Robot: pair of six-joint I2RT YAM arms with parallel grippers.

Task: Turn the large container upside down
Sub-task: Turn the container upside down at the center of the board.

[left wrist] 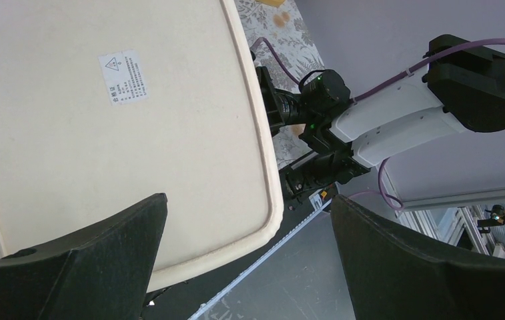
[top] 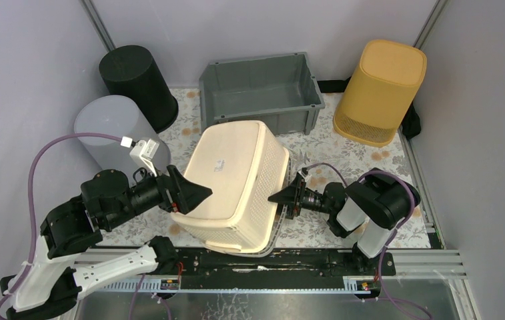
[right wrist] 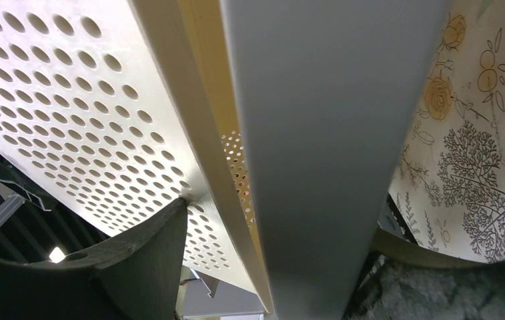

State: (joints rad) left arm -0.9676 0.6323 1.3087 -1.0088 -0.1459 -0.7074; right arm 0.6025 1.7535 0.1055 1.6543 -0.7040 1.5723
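- Large container: cream plastic with perforated walls. I am seeing it sitting tilted in the middle of the desk, its solid base facing up and toward the left arm and its open mouth facing down and to the right
- Label: small and white, showing on the container's base
- Left claw: I am holding it spread wide at the left edge of the base. From its own camera one finger is overlapping the base corner, and I cannot tell whether it is touching
- Right claw: I am holding it part open around the container's rim on the right side, with one finger lying against the perforated wall and the other partly hidden behind the rim lip
- Grey crate: standing open at the back, just behind the container
- Yellow bin: standing at the back right
- Black cylinder and pale grey bin: standing at the back left, side by side
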